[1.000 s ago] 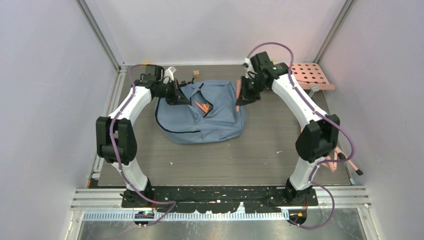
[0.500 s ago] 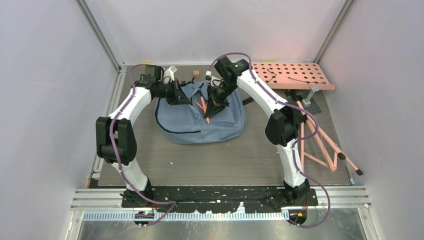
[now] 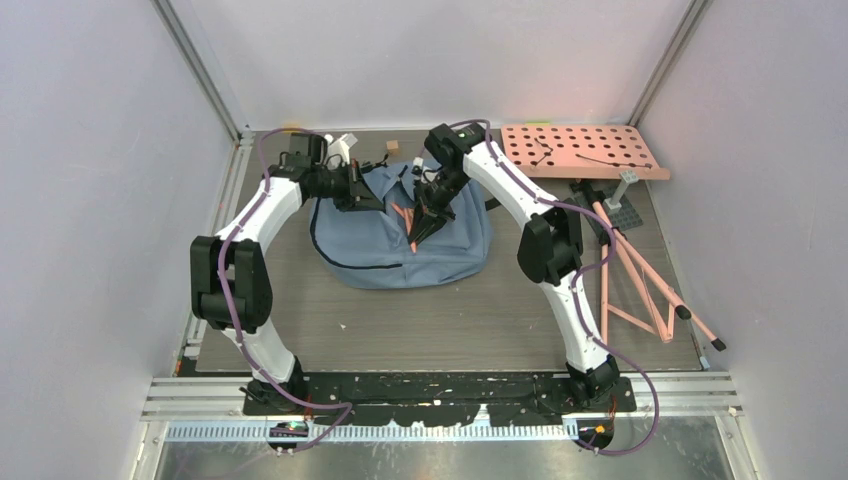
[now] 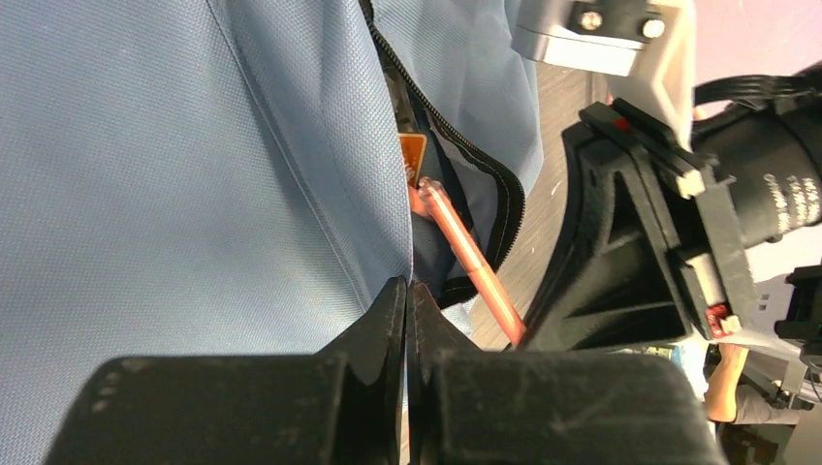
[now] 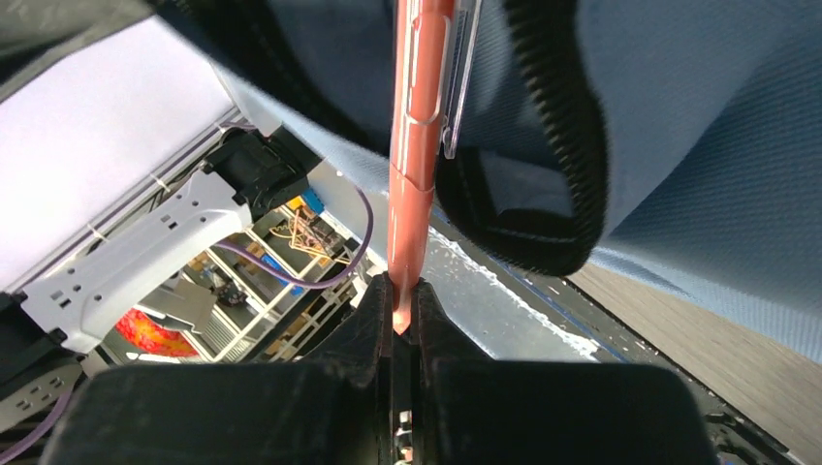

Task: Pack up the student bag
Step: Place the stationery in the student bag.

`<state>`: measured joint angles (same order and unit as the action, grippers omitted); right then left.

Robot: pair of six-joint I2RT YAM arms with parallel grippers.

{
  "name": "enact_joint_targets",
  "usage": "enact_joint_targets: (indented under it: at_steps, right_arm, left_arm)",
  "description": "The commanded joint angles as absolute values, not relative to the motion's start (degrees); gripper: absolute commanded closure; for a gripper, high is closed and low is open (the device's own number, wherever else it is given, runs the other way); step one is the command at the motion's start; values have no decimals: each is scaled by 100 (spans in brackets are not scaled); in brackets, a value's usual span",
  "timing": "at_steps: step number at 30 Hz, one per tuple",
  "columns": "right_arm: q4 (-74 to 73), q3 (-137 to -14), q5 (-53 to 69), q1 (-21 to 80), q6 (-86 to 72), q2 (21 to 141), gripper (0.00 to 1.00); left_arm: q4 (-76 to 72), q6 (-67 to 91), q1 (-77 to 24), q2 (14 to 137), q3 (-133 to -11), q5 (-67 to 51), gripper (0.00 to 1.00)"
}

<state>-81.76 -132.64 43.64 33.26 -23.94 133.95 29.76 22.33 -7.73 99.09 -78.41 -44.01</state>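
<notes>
Two grips: left fingers (image 4: 373, 329) pinch woven grey-blue cloth of the bag (image 4: 194, 145); right fingers (image 5: 368, 320) clamp a slim, smooth salmon pen (image 5: 417, 145).

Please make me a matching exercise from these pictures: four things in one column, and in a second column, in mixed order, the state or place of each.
1. left jaws
2. right jaws
3. student bag
4. pegboard

A. pink, at the far right
B. shut on the orange pen
C. grey-blue, zipper open
D. shut on the bag's fabric

Pairs: 1-D, 2-B, 3-C, 4-A
</notes>
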Motion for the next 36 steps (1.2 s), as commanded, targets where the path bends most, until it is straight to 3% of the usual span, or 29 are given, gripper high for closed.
enact_joint_targets:
  at_steps: [1, 18, 25, 31, 36]
  right_arm:
    - [-8501, -13685, 4193, 3262, -2767, 13522, 99]
    - [-7028, -14291, 3318, 2977, -3864, 13973, 99]
    - [-7073, -14455, 2566, 3005, -3358, 13937, 98]
    - [-7158, -14443, 2290, 3011, -2856, 13628, 67]
    - [-6783, -14162, 2303, 3049, -2554, 13155, 55]
  left_arm:
    - [3063, 1909, -768, 9484, -7821, -4961, 100]
    - [4056, 1018, -1120, 9354, -7994, -5170, 100]
    - [4126, 1046, -1197, 9286, -7978, -5111, 100]
    - [3951, 1497, -1183, 9255, -7948, -4841, 99]
    - [3482, 2209, -1085, 9254, -8154, -4773, 78]
